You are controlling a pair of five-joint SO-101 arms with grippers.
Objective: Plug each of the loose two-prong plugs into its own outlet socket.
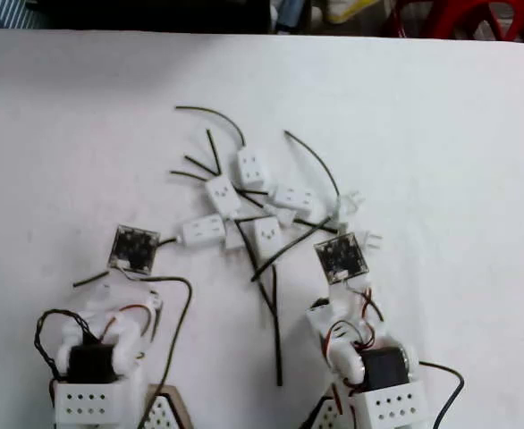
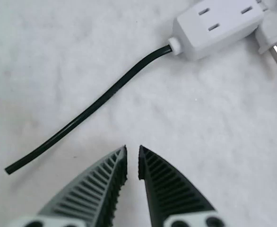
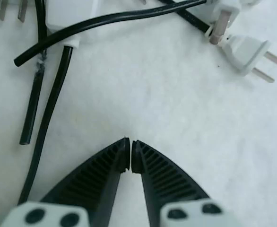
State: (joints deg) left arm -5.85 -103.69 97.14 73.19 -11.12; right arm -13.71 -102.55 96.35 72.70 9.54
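From above, the sockets (image 1: 222,195) and black cables (image 1: 274,304) lie heaped mid-worktop (image 1: 441,107). Two loose plugs (image 1: 369,239) sit right of the heap, so pulling one piece may drag the rest.

The left gripper (image 2: 132,158) is nearly closed and empty above bare worktop, near a cable end. It could snag that cable instead of the socket (image 2: 219,23).

The right gripper (image 3: 130,153) is also nearly closed and empty. Unless it opens, it will likely shove the flat-lying plug (image 3: 247,49) away.
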